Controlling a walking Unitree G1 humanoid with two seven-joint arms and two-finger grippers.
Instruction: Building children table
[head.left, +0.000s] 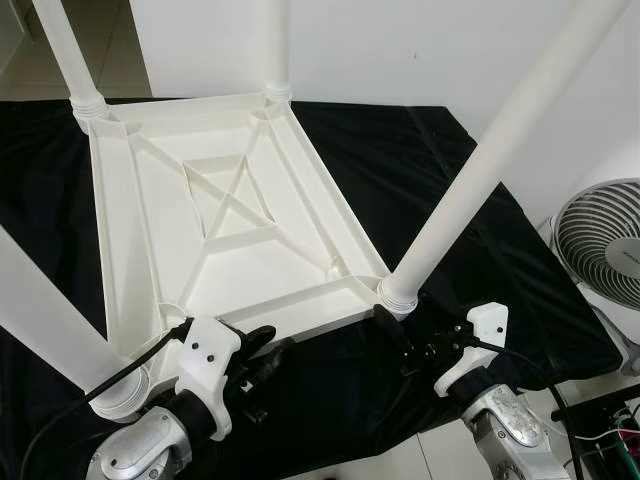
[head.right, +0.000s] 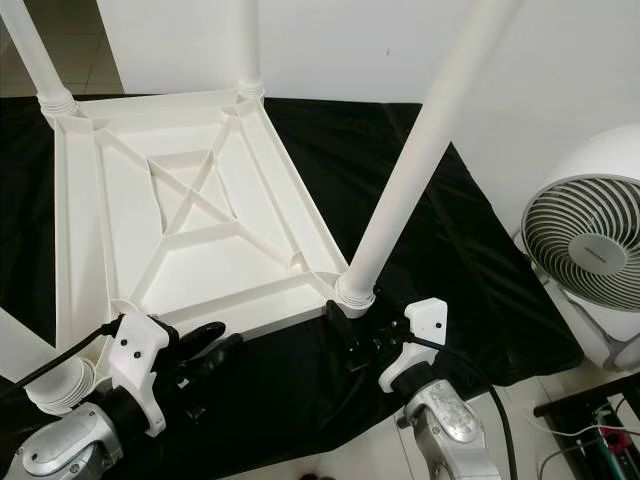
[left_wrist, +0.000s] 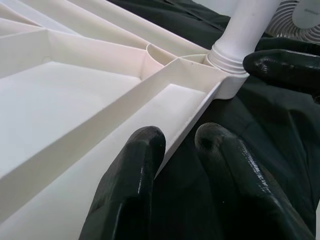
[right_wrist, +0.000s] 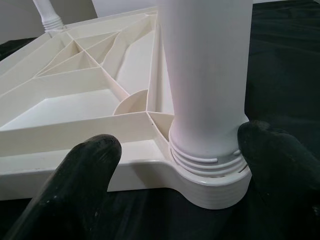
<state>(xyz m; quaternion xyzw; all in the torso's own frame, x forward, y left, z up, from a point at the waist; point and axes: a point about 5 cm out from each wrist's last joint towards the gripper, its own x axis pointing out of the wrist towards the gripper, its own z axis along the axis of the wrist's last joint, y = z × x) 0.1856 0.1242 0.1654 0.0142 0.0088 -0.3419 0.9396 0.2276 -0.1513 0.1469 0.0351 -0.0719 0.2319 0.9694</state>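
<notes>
Looks like a plain room in a home, set up for building things. White wall at the back, bare and smooth. Pale tiled floor seen in the far corner and along the near edge. Low worktop covered all over with a black cloth that hangs down at the sides. White plastic children table lying upside down on the cloth, legs sticking up. Round white fan standing on the floor just beside the worktop. Some thin cables lying near the fan.
</notes>
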